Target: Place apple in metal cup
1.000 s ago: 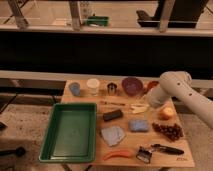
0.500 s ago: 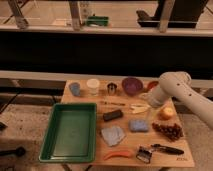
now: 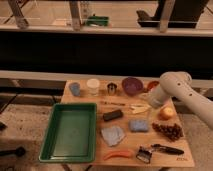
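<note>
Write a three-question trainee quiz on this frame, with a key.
1. In the picture, on which side of the tool does the apple lie?
2. Which stands next to the metal cup? A white cup; B grapes; C carrot.
3. True or false: the apple is in the metal cup.
Key: 1 right; the tool is between the bowl and the apple. 2 A. 3 false.

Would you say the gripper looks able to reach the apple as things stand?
Probably yes: the gripper sits just left of the apple, which lies uncovered and apart from the grapes.
</note>
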